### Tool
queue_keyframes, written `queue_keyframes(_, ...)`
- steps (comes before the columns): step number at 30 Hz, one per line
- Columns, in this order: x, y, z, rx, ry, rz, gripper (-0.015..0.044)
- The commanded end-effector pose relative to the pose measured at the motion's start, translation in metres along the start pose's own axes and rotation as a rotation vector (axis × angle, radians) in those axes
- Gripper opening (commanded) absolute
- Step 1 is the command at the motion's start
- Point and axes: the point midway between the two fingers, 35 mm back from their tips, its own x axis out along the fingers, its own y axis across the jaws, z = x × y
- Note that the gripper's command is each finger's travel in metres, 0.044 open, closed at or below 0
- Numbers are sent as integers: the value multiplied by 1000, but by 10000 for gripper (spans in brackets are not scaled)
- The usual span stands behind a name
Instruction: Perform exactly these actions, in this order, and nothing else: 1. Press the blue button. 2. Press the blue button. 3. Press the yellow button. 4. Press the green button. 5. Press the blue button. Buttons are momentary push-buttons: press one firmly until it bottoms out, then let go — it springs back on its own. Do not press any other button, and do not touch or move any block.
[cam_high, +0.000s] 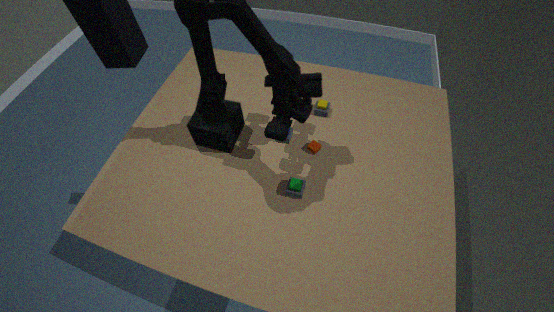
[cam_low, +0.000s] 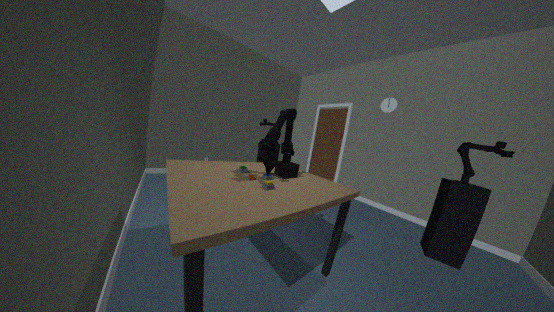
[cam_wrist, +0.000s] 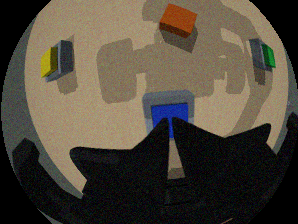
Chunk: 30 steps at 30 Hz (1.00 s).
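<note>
A: Claw (cam_high: 278, 132) (cam_low: 268, 171) (cam_wrist: 169, 121) state?
B: Narrow, tips nearly together, nothing btwn. Pointing down over blue btn (cam_high: 289, 134) (cam_low: 267, 177) (cam_wrist: 170, 111); contact or press depth, can't tell.
A: Blue btn visible?
B: Partly. Claw hides its near part in wrist cam, most of it in top cam.
A: Next out?
B: Orange blk (cam_high: 314, 146) (cam_low: 252, 177) (cam_wrist: 178, 20), near blue btn, apart from it. Sits roughly btwn yellow btn (cam_high: 322, 105) (cam_low: 269, 183) (cam_wrist: 49, 62) and green btn (cam_high: 295, 184) (cam_low: 243, 168) (cam_wrist: 269, 55), so it's in the way of a low straight path btwn those two. Claw's clear of blk.
A: Surface?
B: All on wood bench (cam_high: 375, 225) (cam_low: 225, 210) (cam_wrist: 112, 125). Arm base (cam_high: 217, 125) (cam_low: 287, 170) also on it, near blue btn.
A: Bkgd?
B: Ext. cam: 2nd arm (cam_low: 466, 161) on blk pedestal (cam_low: 455, 220), well apart from bench. Brown door (cam_low: 330, 142) + round wall clock (cam_low: 389, 105) behind.
</note>
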Motion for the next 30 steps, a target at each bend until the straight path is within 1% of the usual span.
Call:
queue_keyframes(1, -7, 0, 0, -1, 1, -1, 20)
queue_keyframes(4, -31, -1, -1, -5, 3, -5, 20)
queue_keyframes(8, -33, -1, -1, -5, 3, -5, 20)
queue_keyframes(30, 0, -1, -1, -5, 3, -5, 20)
